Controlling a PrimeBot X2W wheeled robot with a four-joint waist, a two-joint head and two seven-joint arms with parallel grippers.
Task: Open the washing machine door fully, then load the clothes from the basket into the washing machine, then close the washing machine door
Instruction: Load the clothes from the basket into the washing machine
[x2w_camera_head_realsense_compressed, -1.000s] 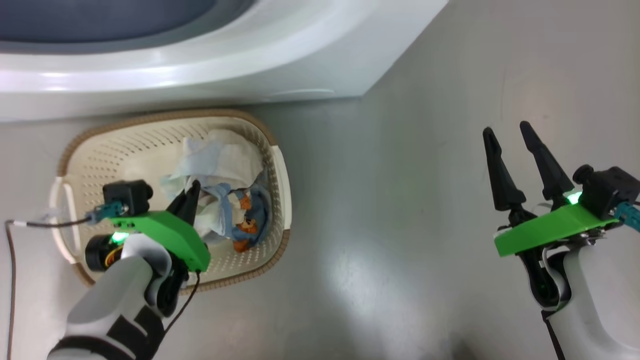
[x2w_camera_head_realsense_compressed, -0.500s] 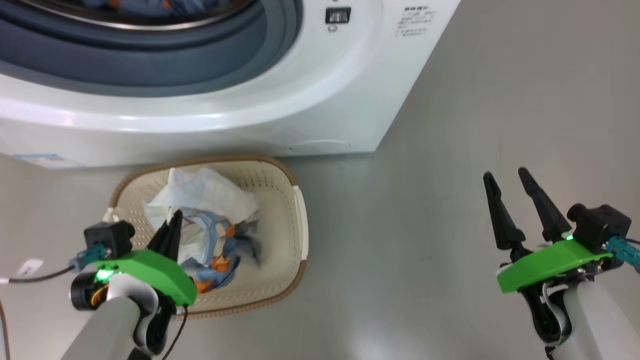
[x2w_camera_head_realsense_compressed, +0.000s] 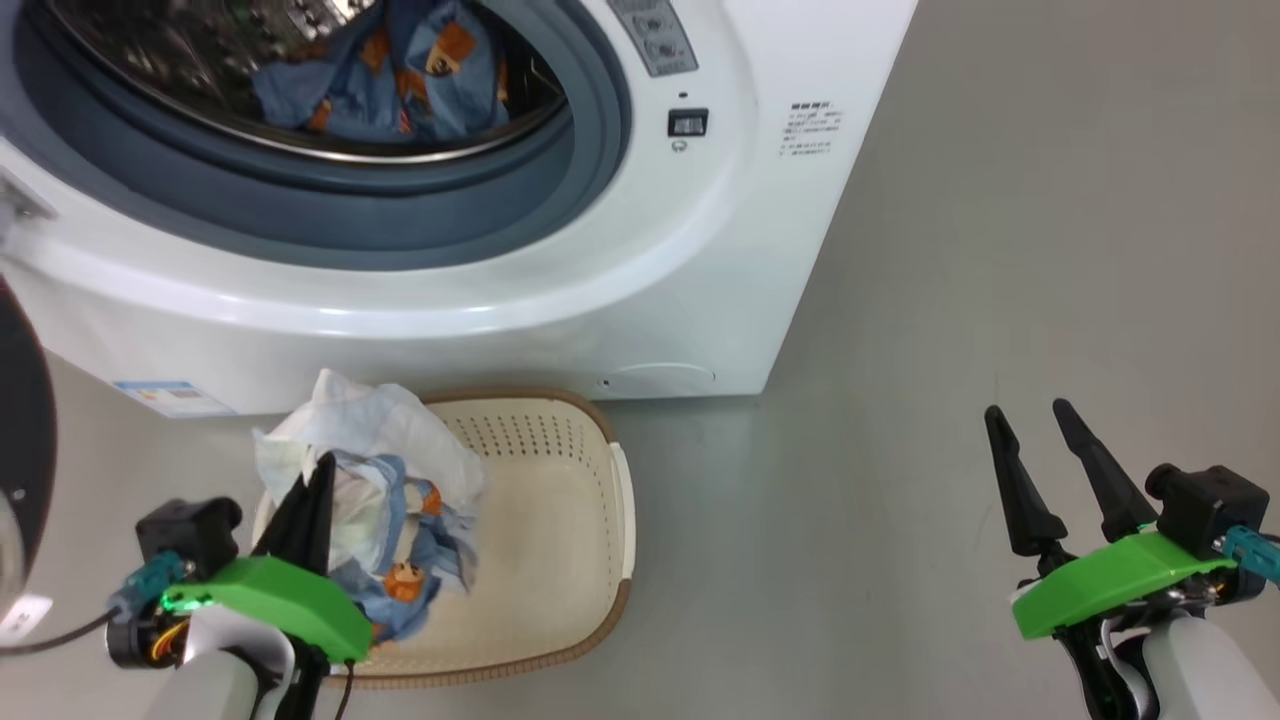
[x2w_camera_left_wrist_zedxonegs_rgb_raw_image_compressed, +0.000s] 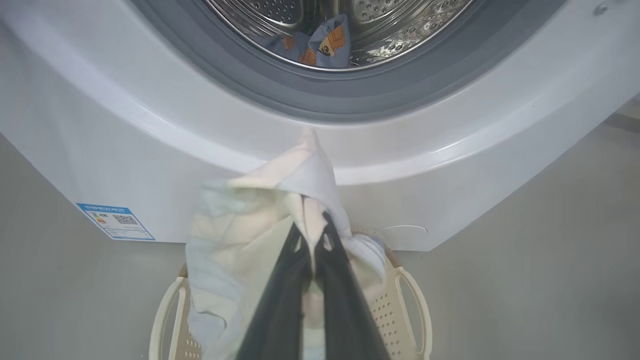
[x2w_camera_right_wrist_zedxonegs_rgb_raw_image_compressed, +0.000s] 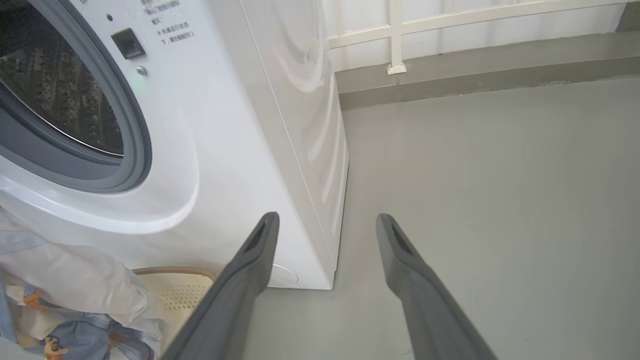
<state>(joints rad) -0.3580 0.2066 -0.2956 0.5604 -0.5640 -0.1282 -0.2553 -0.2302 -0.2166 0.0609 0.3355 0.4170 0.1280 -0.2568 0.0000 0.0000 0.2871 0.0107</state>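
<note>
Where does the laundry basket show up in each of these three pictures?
Head view: basket, lower middle, below the washing machine.
Left wrist view: basket, bottom edge, behind the clothes.
Right wrist view: basket, bottom left corner.
Shared landmark: round white cap low on the washing machine.

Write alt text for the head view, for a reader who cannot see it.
The left jaws, shut on a bundle of clothes, hold it above a basket before an open washing machine, one blue garment already inside. The right jaws stand open over the floor.
</note>
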